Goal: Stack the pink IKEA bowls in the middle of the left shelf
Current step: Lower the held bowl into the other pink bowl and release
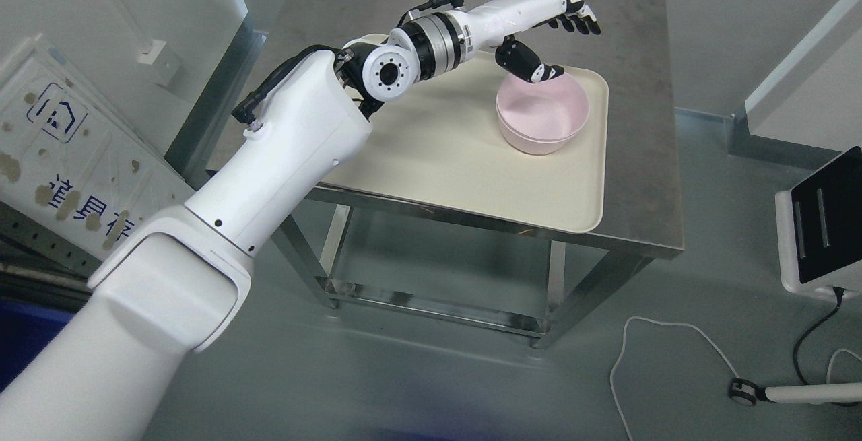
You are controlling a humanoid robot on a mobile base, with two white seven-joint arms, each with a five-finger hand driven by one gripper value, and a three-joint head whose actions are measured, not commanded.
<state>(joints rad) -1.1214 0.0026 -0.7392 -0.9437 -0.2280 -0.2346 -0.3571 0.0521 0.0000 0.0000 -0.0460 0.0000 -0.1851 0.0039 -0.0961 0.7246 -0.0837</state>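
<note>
One arm in view, the left, entering from the lower left corner and running up across the frame; its shoulder end is cut off by the picture edge. Right arm not visible.

Nearest the camera: grey floor, a white cable [673, 340] looping at lower right, and a white device with a dark screen [823, 225] cut off by the right edge. A white panel [74, 158] with blue print leans at far left, partly out of frame, text partly legible.

Steel tabletop [640, 178] on metal legs, with a lower rail showing beneath; whatever sits under it is hard to make out. A cream tray [438, 151] covers less than half of the tabletop, its near-right corner overhanging close to the tabletop's front edge. The tray's left part is hidden behind the forearm.

Pink bowl [543, 118] sits upright on the tray toward its far-right corner. Looks like a single bowl; can't tell if another is nested inside.

Left hand [555, 40] is over the bowl's far rim: fingers [582, 22] spread and extended past the bowl, thumb [535, 67] angled down to the rim, touching or just above it, can't tell. Holding nothing.
</note>
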